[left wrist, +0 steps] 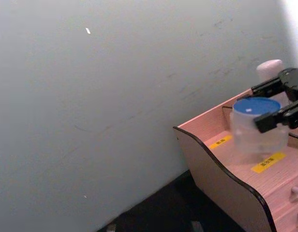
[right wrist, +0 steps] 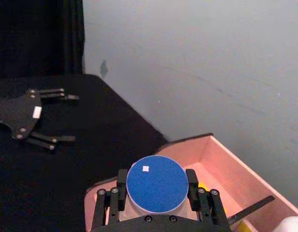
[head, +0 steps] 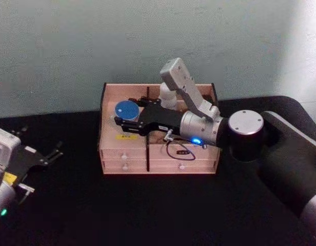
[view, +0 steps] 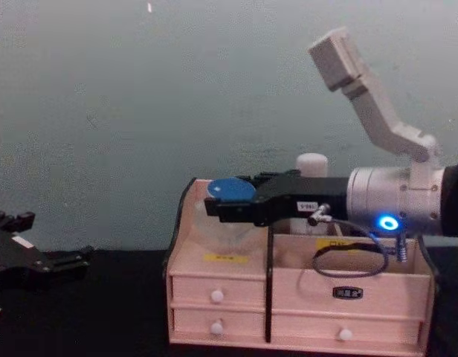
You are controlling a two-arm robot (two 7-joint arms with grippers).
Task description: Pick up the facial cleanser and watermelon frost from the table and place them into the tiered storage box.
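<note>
Tiered storage box (head: 109, 154) on the black table (head: 71, 205). Right gripper (head: 123, 119) clamps the upright watermelon frost (head: 126, 109), lid up, over the left compartment. Facial cleanser (view: 312, 165) stands upright behind, its cap visible in chest view. Left gripper (head: 54, 152) spread wide, parked left.

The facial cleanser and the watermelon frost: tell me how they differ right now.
The facial cleanser is a tall white bottle with a rounded white cap; the watermelon frost is a squat clear jar with a wide blue lid. The cleanser stands free at the back of the tiered storage box, right of its dark divider; the frost is left of it, clamped between the right gripper's fingers. Both are upright and within the box's outline.
</note>
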